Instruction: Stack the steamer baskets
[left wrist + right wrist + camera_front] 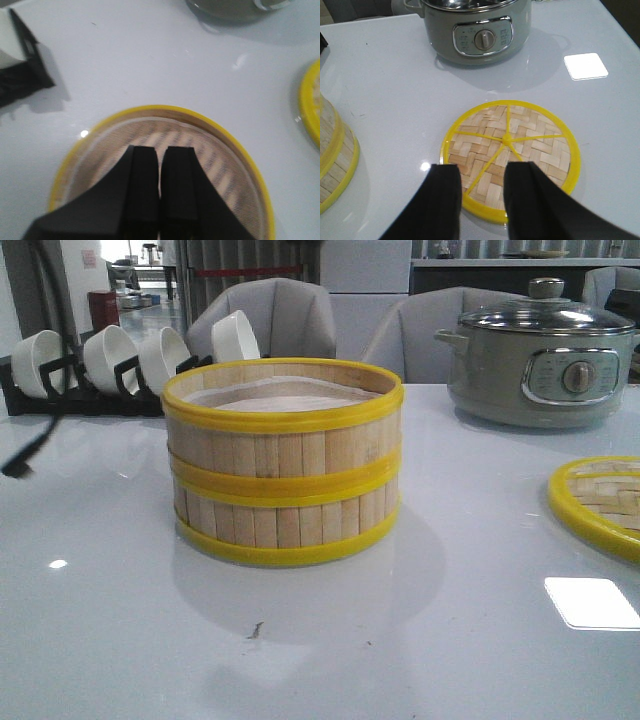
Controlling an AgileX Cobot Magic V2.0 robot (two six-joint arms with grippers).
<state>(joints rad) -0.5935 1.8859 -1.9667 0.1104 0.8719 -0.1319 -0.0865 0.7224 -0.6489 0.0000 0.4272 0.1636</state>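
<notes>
Your nearly shut, empty left pincer (160, 170) hangs directly over the two stacked round bamboo-slat steamer baskets with yellow rims (283, 460); your right pincer (482, 185), jaws apart, hovers over the flat woven lid (510, 152).

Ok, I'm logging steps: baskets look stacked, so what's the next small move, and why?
Probably draw the left claw back from the stack. The steamer baskets already sit stacked, uncovered; the lid lies flat just under the open right claw, while the left claw is shut above the stack.
</notes>
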